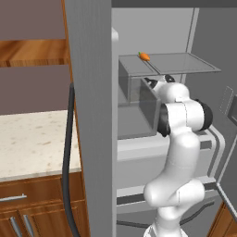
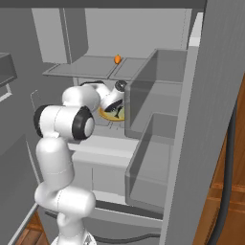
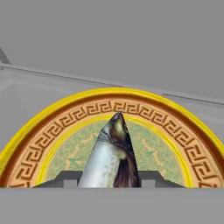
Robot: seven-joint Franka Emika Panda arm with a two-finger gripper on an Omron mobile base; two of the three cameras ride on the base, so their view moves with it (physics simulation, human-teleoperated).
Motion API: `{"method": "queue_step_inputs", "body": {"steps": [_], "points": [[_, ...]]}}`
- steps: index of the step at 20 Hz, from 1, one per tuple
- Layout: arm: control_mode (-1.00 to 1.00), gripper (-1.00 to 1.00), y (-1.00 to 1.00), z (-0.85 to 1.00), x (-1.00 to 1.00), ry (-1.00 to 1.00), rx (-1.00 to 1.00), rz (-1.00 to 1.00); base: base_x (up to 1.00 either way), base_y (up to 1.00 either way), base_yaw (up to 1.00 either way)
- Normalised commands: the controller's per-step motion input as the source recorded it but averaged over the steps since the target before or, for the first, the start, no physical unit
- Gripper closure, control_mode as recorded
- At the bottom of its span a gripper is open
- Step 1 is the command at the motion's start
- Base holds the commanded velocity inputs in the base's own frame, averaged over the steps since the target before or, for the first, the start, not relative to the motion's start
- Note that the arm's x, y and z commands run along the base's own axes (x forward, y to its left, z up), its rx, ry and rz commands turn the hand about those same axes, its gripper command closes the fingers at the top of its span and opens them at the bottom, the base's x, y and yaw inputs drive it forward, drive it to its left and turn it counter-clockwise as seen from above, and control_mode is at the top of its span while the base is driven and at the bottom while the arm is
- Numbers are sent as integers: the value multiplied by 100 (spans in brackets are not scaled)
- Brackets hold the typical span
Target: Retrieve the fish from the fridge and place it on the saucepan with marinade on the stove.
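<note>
In the left base view, the white arm [image 1: 178, 152] is seen reaching into the open fridge [image 1: 92, 115], and its wrist is turned toward the space under a glass shelf [image 1: 180, 65]; the claw itself is hidden there behind the wrist and a door bin [image 1: 139, 104]. A small orange item [image 1: 144, 56] is placed on the shelf, above the claw, and a pale table [image 1: 32, 143] is seen well apart to the left, outside the fridge. In the right base view, the claw [image 2: 116, 111] is lowered over a round yellow plate [image 2: 106, 115] on a lower shelf of the fridge, and a dark slim shape, the fish [image 2: 114, 110], is seen at its tip, on the plate. The same orange item [image 2: 117, 59] is located above the claw on the upper shelf, and grey door bins [image 2: 155, 95] are standing just beside the claw on its right. In the hand view, the fish [image 3: 111, 153] is seen directly ahead, between the two dark finger tips [image 3: 65, 179], with its pointed end directed away from the claw; it is lying on the plate [image 3: 39, 140], which has a yellow rim and a brown patterned band. The claw is half closed around the fish, but whether the fish is truly gripped cannot be told.
</note>
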Motion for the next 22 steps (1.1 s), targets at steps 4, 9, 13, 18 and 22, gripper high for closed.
{"method": "queue_step_inputs", "body": {"steps": [4, 9, 13, 18, 22], "points": [[-100, 100, 5, 20, -41, 0, 0, 3, 0, 0, 0], [-100, 100, 8, 13, -53, -1, -1, 3, 0, 0, 0], [-100, 100, 6, 23, -75, -3, -2, 2, 0, 0, 0], [-100, 100, 5, 43, -83, -9, -2, 1, 0, 0, 0], [-100, 100, 7, 54, -86, -7, -3, 1, 0, 0, 0]]}}
